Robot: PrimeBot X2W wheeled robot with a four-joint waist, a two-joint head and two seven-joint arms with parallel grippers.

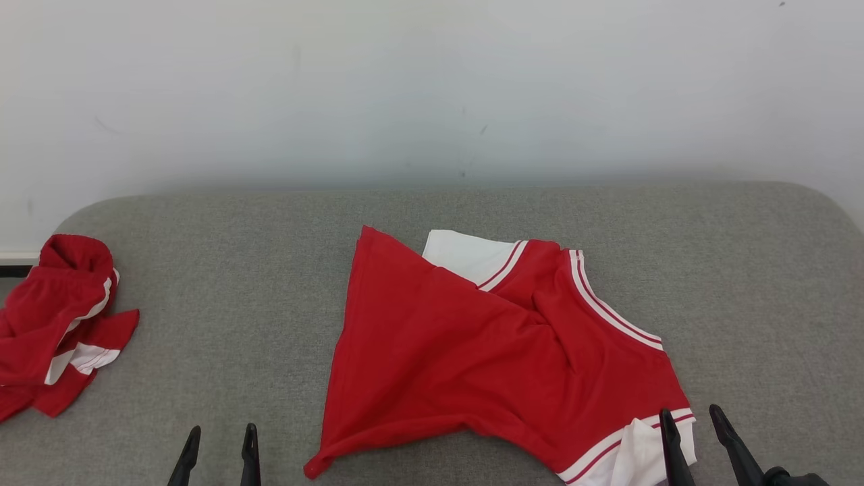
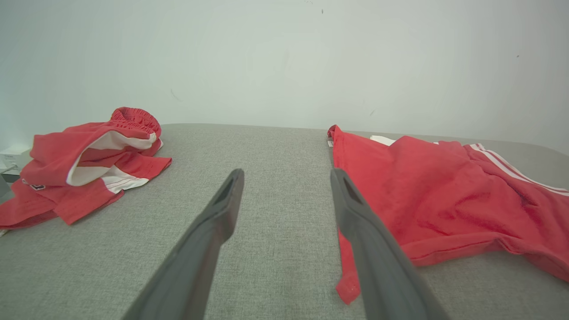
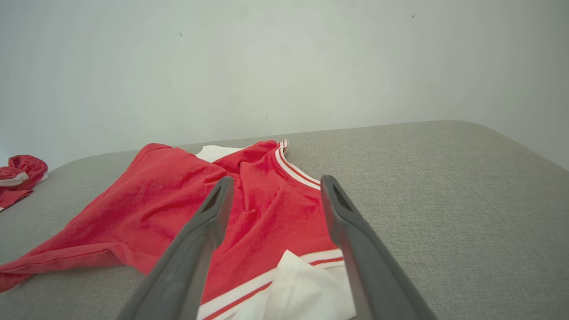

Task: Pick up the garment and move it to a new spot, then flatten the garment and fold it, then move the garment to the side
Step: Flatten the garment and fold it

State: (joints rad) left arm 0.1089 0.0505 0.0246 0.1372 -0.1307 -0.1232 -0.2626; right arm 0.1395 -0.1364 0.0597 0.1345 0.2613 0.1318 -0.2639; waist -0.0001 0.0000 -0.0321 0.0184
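A red garment [image 1: 466,351] with white sleeves and white-striped trim lies crumpled in the middle of the grey padded table [image 1: 236,270]; it also fills the right of the left wrist view [image 2: 444,195] and the centre of the right wrist view [image 3: 249,209]. My left gripper [image 1: 221,435] hovers open at the near edge, just left of the garment's lower corner. My right gripper [image 1: 690,417] stands open over the near white sleeve [image 3: 302,289]. Nothing is between either pair of fingers.
A second red and white garment [image 1: 57,317] lies bunched at the table's left edge, seen in the left wrist view too [image 2: 84,164]. A pale wall [image 1: 432,88] rises behind the table. Bare grey surface lies between the two garments and to the right.
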